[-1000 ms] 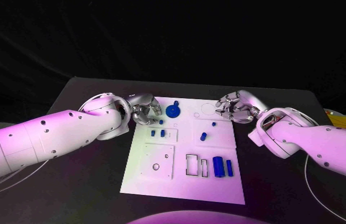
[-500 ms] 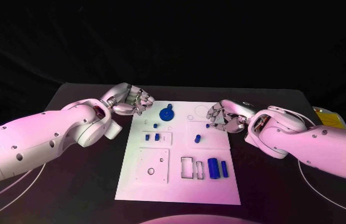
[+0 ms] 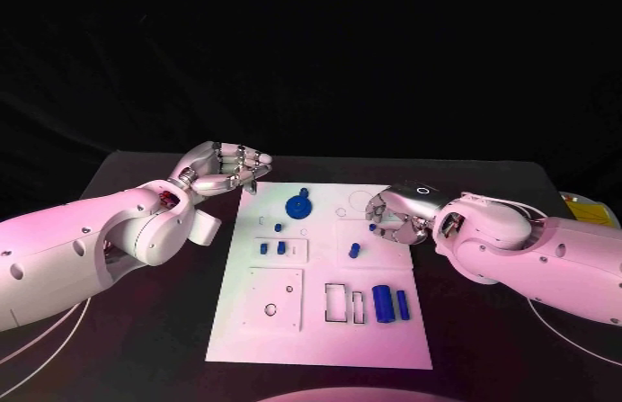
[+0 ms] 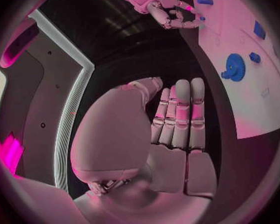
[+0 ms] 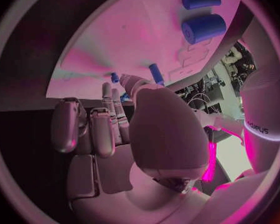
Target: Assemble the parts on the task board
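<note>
My right hand [image 3: 395, 215], fingers curled and empty, hovers at the right edge of the white flat task board [image 3: 301, 326], mid-frame. My left hand [image 3: 231, 170], curled and empty, sits upper left. Risk: brushing the small blue peg [image 3: 354, 250] loose.

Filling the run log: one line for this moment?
left hand: off board, holds nothing | right hand: over task board edge | parts: loose

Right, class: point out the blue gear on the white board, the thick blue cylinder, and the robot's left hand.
blue gear [image 3: 299, 207], head view, on its round face.
thick blue cylinder [image 3: 383, 302], head view, middle of its side.
left hand [image 3: 227, 166], head view, on the curled fingers.
</note>
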{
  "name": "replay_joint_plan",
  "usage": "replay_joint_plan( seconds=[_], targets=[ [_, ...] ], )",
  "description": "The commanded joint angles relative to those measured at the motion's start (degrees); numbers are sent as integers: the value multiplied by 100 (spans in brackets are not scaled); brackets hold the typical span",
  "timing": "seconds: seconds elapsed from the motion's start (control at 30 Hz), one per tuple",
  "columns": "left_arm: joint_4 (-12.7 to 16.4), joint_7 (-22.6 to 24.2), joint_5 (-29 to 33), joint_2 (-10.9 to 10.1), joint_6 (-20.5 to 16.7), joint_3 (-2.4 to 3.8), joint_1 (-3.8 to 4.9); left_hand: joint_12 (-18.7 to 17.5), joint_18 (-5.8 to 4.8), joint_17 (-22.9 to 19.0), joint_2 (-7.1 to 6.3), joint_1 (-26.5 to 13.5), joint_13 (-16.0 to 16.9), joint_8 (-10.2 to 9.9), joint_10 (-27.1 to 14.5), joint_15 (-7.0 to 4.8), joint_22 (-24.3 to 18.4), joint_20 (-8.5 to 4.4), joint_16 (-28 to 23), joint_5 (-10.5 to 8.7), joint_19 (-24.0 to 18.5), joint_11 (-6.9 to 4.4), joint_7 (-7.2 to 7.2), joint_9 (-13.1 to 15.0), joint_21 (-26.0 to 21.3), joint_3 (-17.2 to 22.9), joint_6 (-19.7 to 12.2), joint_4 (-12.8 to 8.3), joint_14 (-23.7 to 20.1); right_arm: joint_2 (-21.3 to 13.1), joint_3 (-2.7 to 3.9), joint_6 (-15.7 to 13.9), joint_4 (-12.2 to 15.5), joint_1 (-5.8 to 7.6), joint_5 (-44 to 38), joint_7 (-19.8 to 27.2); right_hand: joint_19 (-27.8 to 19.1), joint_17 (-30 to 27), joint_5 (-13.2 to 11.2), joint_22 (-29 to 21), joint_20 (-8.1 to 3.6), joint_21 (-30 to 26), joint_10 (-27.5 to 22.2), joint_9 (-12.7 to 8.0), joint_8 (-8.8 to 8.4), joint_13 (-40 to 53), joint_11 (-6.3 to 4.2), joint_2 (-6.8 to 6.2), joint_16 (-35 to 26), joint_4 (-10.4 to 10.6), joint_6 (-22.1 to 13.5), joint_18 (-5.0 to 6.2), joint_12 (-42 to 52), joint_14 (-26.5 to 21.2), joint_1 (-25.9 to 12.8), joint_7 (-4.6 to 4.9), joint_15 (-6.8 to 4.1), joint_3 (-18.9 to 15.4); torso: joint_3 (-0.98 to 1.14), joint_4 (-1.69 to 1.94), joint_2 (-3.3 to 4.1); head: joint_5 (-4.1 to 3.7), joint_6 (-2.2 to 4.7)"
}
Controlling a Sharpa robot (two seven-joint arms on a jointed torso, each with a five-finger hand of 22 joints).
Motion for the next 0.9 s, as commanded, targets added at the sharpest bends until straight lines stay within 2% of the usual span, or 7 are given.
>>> replay_joint_plan(
  seconds=[0.03,0.17,0.27,0.47,0.67,0.9],
  targets=[
    [20,263,387,-6,9,3,2,11,78,-5,22,-38,-4,8,-51,17,-13,1,-18,7,-33,11,-9,10,-44,-23,35,-4,-47,34,1,176,-8,-8,-442,-259,53,10,6,536,1,51,22,-6,-30,-26,29,3,39,-40,25,-62,-19,207,16,19,37,19,3,-2,9,13,-16],
    [19,259,409,-15,15,2,2,12,77,-5,22,-42,-4,8,-59,19,-15,2,-18,7,-33,13,-7,10,-48,-27,34,-3,-50,63,0,189,-21,-20,-479,-291,66,12,16,550,4,73,52,-7,-31,-65,26,34,41,-56,52,-65,-28,210,36,16,34,51,-1,-6,11,23,-36],
    [19,248,418,-20,20,2,2,12,77,-5,20,-45,-5,6,-70,21,-19,3,-18,6,-34,15,-5,10,-53,-31,31,-3,-53,87,-1,209,-36,-33,-498,-307,78,4,19,566,4,95,97,-6,-25,-106,17,63,37,-71,94,-69,-32,208,49,8,29,87,3,-5,13,26,-47],
    [22,217,425,-29,20,2,2,15,76,-5,18,-51,-5,2,-88,25,-25,6,-17,5,-34,20,1,9,-63,-40,21,-3,-58,128,-3,279,-59,-80,-511,-331,169,27,-96,683,-25,285,313,9,15,-220,-40,148,48,-162,267,-107,-14,217,115,-52,-18,223,6,-5,10,35,-71],
    [27,185,426,-42,22,2,2,17,76,-5,16,-50,-6,-4,-111,28,-31,8,-15,4,-32,25,6,7,-73,-47,8,-8,-61,162,-3,325,-91,-122,-534,-367,251,55,-110,795,-71,465,516,29,59,-301,-105,193,64,-242,435,-146,-10,231,110,-115,-71,316,7,-10,12,44,-85],
    [30,163,427,-49,15,2,2,18,76,-4,14,-51,-7,-8,-130,32,-36,11,-14,2,-31,30,11,6,-80,-53,-1,-11,-63,234,-5,323,-137,-163,-573,-413,280,71,-110,835,-85,530,577,37,72,-328,-125,221,72,-270,485,-160,-15,236,108,-133,-88,348,9,-9,9,40,-103]
  ],
)
